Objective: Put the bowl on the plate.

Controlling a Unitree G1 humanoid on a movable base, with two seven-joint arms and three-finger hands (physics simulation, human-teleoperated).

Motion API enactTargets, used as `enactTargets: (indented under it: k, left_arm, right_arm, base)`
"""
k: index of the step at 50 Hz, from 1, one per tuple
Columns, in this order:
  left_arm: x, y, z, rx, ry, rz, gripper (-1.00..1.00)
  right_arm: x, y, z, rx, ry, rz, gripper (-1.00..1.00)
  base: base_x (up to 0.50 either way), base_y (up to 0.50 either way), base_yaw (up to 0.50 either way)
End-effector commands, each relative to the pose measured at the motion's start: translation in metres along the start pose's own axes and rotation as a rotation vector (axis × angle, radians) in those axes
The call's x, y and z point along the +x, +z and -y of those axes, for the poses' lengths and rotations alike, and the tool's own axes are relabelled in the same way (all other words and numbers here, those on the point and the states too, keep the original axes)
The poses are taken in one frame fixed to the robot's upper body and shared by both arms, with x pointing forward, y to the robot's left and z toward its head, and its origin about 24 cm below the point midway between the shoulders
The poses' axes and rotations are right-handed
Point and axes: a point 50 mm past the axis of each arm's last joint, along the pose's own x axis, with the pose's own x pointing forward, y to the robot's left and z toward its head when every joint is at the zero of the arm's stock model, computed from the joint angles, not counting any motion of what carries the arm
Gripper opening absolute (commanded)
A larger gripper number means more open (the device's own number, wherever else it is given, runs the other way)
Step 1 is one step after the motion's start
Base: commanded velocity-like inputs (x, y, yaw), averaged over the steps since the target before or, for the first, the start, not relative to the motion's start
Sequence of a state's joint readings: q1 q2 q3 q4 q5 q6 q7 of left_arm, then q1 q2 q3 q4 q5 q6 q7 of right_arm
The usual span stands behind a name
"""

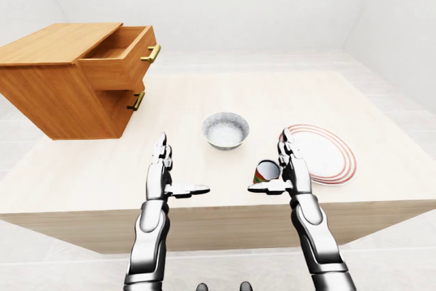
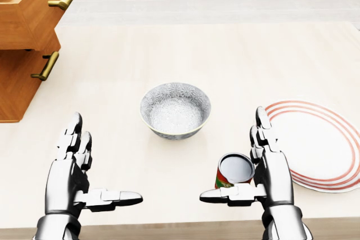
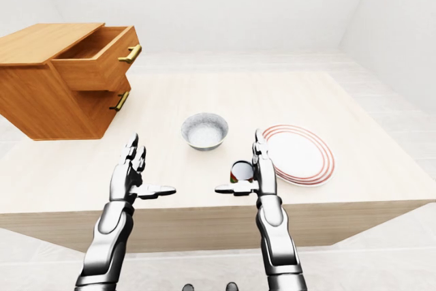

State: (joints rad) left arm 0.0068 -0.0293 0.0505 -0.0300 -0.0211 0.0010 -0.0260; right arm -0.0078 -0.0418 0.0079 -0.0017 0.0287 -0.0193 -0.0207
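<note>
Pale table [image 2: 225, 49] bears bowl [image 2: 175, 109], plate [image 2: 320, 144], illegibly labelled can [image 2: 233, 171]

A pale wooden counter [image 1: 225, 93] stands in a bare white room; plain white walls [image 1: 238, 5] rise behind it, a pale floor [image 1: 402, 257] lies below; on its left in the left-eye view sits a wooden cabinet [image 1: 48, 93], top drawer [image 1: 119, 59] open, handles [image 1: 151, 53] brass; light soft and even.

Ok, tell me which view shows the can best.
The head view: the can is largest there, its grey top and red-and-green side plain beside the right hand. Both eye views show it small and close against that hand, with little detail.
</note>
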Motion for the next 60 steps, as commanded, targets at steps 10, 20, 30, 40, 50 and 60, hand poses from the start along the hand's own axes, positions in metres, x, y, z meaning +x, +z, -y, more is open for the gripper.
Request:
enactTargets:
  k: [10, 20, 30, 40, 50, 60]
  left_arm:
    - [0.000, 0.015, -0.004, 0.045, -0.035, 0.013, 1.00]
    - [-0.006, 0.037, -0.006, 0.050, -0.043, 0.102, 1.00]
    - [-0.007, 0.050, -0.011, 0.051, -0.031, 0.158, 1.00]
    - [-0.007, 0.052, -0.013, 0.032, -0.046, 0.168, 1.00]
    - [-0.004, 0.054, -0.017, 0.011, -0.034, 0.175, 1.00]
    - [-0.006, 0.052, -0.020, 0.043, -0.049, 0.163, 1.00]
  right_arm:
    - [-0.001, 0.006, 0.016, 0.018, -0.028, -0.012, 1.00]
    - [-0.010, 0.026, 0.018, 0.009, -0.027, 0.051, 1.00]
    - [-0.012, 0.036, 0.017, 0.005, -0.008, 0.092, 1.00]
    - [-0.014, 0.042, 0.020, 0.005, -0.016, 0.118, 1.00]
    - [-0.012, 0.034, 0.019, -0.006, -0.016, 0.086, 1.00]
    - [-0.013, 0.037, 0.024, -0.008, -0.027, 0.096, 1.00]
  base:
    - [0.00, 0.00, 0.00]
    - [0.00, 0.00, 0.00]
    - [0.00, -0.04, 0.00]
    - [0.00, -0.48, 0.00]
    - [0.00, -0.50, 0.00]
    - [0.00, -0.50, 0.00]
